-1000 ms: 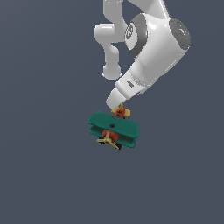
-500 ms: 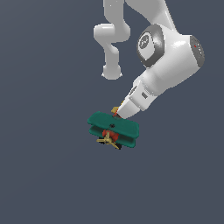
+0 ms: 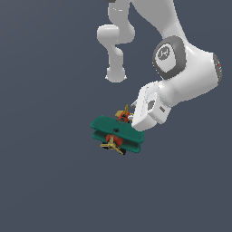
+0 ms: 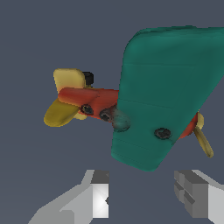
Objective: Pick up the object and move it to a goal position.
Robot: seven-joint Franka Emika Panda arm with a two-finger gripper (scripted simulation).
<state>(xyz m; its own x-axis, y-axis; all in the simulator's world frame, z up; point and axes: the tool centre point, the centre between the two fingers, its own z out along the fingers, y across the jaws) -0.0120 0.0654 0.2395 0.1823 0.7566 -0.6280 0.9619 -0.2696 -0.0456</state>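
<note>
plain dark grey floor runs all around, bare. over it the gripper (image 4: 142, 197) hangs with its jaws apart, holding nothing, offset toward the exterior view's right of the toy biplane (image 3: 117, 134), whose wings run across the gap, body pointing tail-outward. open room on every side.

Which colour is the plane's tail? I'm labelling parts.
Yellow tail, clearest in the wrist view.

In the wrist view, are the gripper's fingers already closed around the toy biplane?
No. The fingers stand apart with open space between them, and the toy biplane lies beyond them, not gripped.
</note>
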